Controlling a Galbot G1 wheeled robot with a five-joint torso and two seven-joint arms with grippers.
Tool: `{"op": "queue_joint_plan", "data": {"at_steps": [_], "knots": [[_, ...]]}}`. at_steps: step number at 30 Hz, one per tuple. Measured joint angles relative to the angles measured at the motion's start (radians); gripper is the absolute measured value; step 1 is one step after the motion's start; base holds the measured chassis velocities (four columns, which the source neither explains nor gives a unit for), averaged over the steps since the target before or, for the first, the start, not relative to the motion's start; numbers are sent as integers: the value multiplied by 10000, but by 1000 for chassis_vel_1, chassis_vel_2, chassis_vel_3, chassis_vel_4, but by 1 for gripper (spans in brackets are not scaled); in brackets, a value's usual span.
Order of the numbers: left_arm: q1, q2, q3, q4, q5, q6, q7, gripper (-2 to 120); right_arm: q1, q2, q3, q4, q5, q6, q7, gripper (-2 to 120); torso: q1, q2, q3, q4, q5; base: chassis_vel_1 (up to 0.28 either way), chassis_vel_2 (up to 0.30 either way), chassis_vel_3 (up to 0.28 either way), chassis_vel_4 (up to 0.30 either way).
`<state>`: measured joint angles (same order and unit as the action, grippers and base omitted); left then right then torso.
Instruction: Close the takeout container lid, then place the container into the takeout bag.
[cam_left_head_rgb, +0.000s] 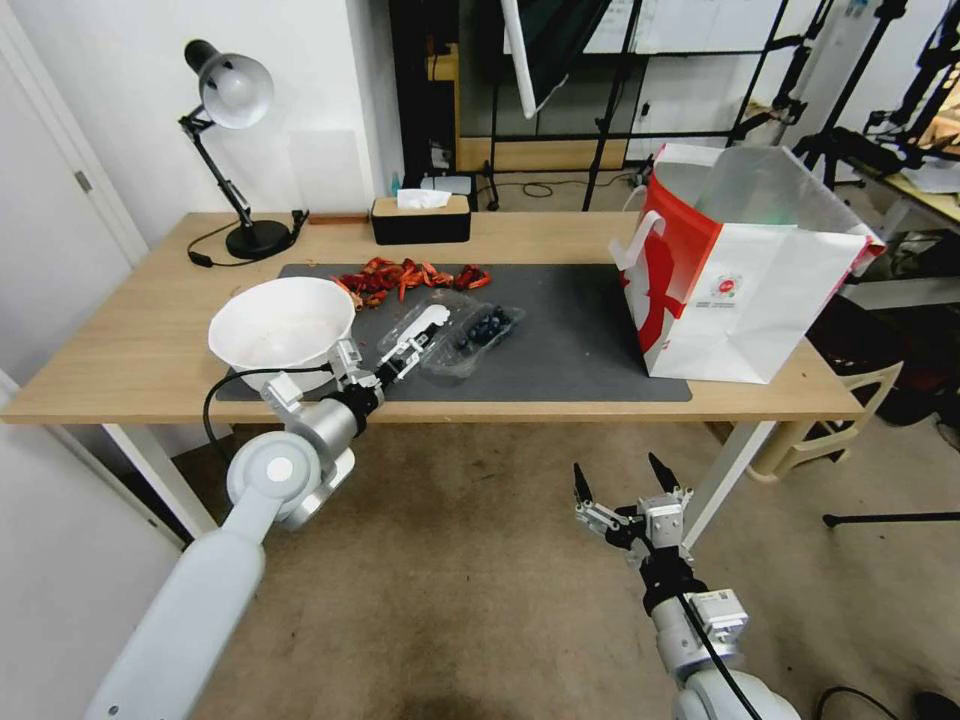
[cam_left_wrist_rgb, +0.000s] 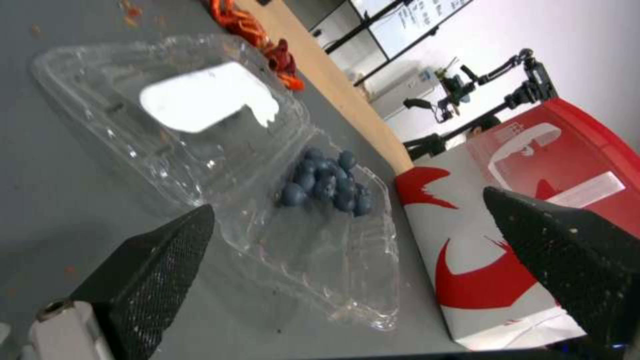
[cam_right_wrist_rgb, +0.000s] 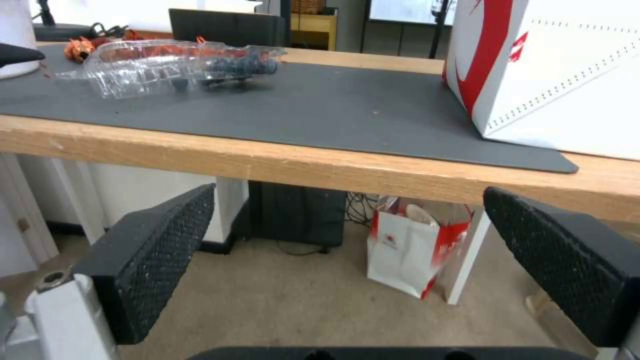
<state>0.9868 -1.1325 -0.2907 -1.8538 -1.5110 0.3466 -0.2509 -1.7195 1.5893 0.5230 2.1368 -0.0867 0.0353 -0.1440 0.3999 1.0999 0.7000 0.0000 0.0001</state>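
- Your right gripper (cam_left_head_rgb: 620, 482) hangs below the table's front edge, on the near side of the grey mat (cam_left_head_rgb: 560, 340), fingers spread wide and empty; judged from that spot, it is parked out of the way while the other arm works.
- Your left gripper (cam_left_head_rgb: 385, 362) sits at the mat's near edge, beside the white bowl (cam_left_head_rgb: 280, 325). In the left wrist view its fingers stand wide apart with nothing between them, aimed at the takeout container (cam_left_wrist_rgb: 320, 220), which suggests an approach to the open clamshell rather than a hold.
- The takeout container lies open and flat near the mat's middle, the lid (cam_left_wrist_rgb: 193, 100) folded out towards the bowl side with its white sticker up, and the blueberries (cam_left_wrist_rgb: 327, 182) sitting in the other half. The lid is not yet shut.
- The clear plastic makes the hinge line and rim edges hard to pick out, so you cannot tell exactly where the fingers would bite.
- The takeout bag (cam_left_head_rgb: 740, 270) stands upright at the mat's right end, well apart from the container, mouth open upward, ready to be loaded from above. You cannot see what is inside it.
- Red scraps (cam_left_head_rgb: 405, 278) lie along the mat's far edge.
- The black tissue box (cam_left_head_rgb: 420, 218) stands on the bare table beyond the mat.
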Motion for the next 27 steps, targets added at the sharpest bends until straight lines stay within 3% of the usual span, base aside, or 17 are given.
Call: {"op": "queue_joint_plan", "data": {"at_steps": [27], "knots": [[-553,-274,235,719,-532,321,-795,100,-42,62,17,-81,-68,71,23,100,1,1,0,0,0,0,0,0,0]]}}
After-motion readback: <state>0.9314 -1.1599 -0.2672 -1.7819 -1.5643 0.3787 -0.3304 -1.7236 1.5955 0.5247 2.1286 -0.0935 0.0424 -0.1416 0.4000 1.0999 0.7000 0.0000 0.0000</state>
